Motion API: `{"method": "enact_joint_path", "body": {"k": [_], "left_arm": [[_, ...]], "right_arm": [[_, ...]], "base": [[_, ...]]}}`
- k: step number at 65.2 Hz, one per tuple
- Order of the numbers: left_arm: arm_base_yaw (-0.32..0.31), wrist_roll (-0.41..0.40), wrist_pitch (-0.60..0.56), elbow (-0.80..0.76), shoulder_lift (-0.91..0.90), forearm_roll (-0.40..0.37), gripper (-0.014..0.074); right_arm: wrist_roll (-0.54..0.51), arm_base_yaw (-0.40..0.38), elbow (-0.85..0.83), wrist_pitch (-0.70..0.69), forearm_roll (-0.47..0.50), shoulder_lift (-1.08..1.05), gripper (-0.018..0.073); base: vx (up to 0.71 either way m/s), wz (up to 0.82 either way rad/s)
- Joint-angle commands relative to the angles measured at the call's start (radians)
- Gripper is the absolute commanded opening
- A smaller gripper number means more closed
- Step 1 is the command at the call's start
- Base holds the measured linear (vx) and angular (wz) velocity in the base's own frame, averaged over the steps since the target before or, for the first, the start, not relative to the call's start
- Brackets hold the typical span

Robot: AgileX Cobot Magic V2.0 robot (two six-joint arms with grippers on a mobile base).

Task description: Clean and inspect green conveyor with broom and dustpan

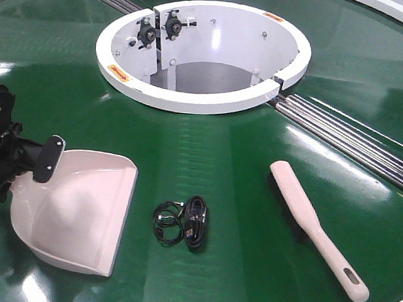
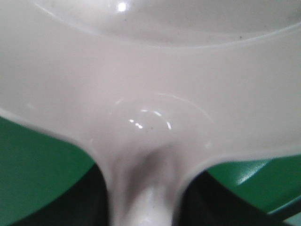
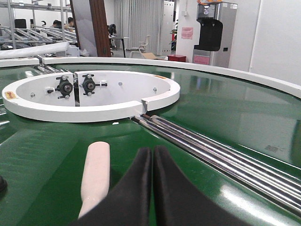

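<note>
On the green conveyor (image 1: 242,161), the pink dustpan (image 1: 79,211) lies at the left, its handle running back between the black fingers of the left gripper (image 1: 47,158). They seem clamped on it, though the close view is blurred. The right gripper (image 3: 151,188) has both fingers pressed together on nothing; the pink broom (image 3: 95,174) lies flat just left of them, not touching.
</note>
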Motion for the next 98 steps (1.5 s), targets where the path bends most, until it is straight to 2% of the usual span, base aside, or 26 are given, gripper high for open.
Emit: {"method": "enact_joint_path", "body": {"k": [1, 15, 28, 38, 53, 64, 81, 98], "left_arm": [[0.003, -0.001, 0.022, -0.021, -0.063, 0.022, -0.0008], [0.003, -0.006, 0.050, -0.021, -0.104, 0.017, -0.0008], [-0.009, -0.012, 0.089, -0.021, -0.114, -0.041, -0.0008], [-0.043, -0.028, 0.097, -0.021, -0.112, -0.023, -0.0008], [-0.091, -0.136, 0.095, -0.021, -0.092, 0.072, -0.0008], [-0.117, -0.147, 0.100, -0.021, -0.075, 0.079, -0.0008], [-0.118, -0.184, 0.116, -0.023, -0.071, 0.083, -0.0008], [-0.118, -0.184, 0.121, -0.023, -0.071, 0.083, -0.0008]], "right_arm": [[-0.002, 0.000, 0.004, -0.067, -0.005, -0.011, -0.0008], [-0.002, 0.000, 0.004, -0.067, -0.005, -0.011, -0.0008], [-0.002, 0.000, 0.004, -0.067, -0.005, -0.011, -0.0008], [-0.002, 0.000, 0.004, -0.067, -0.005, -0.011, -0.0008], [-0.002, 0.000, 0.004, -0.067, -0.005, -0.011, -0.0008], [-0.002, 0.000, 0.004, -0.067, -0.005, -0.011, -0.0008], [-0.002, 0.000, 0.004, -0.067, -0.005, -0.011, -0.0008], [-0.002, 0.000, 0.004, -0.067, -0.005, -0.011, -0.0008]], "base": [[0.00, 0.00], [0.00, 0.00], [0.00, 0.00], [0.00, 0.00], [0.00, 0.00], [0.00, 0.00], [0.00, 0.00], [0.00, 0.00]]}}
